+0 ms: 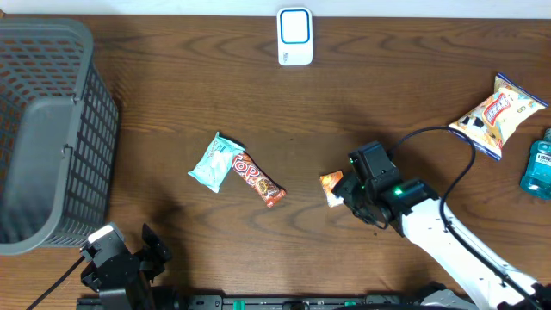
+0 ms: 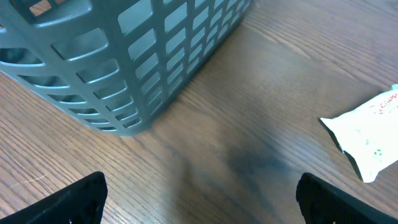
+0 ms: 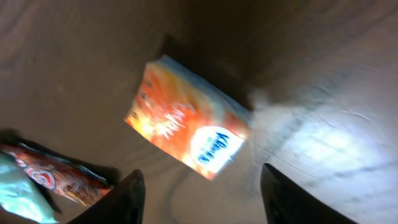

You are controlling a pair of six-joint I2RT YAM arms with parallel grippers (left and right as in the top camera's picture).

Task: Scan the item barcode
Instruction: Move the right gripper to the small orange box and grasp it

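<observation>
Orange packet [image 3: 186, 124]: small and, by my judgement, light, with a soft, slick wrap that would crush easily. It is best pinched gently across its short sides. It lies on the table [image 1: 172, 103], near the snack bar [image 1: 258, 179] and well apart from the scanner [image 1: 294, 36]. It sits just ahead of my right gripper [image 3: 205, 199], its near corner between my fingers. My jaws stand about half apart. I cannot tell whether they touch the packet.

Nothing reads cleanly. The orange packet [image 3: 180, 121] carries a white oval with blue script, too blurred to spell out. The snack bag [image 1: 498, 114] at the far right bears a red logo, the candy bar [image 1: 258, 179] has white lettering, and the white packet [image 2: 367, 134] has faint red writing, all illegible.
</observation>
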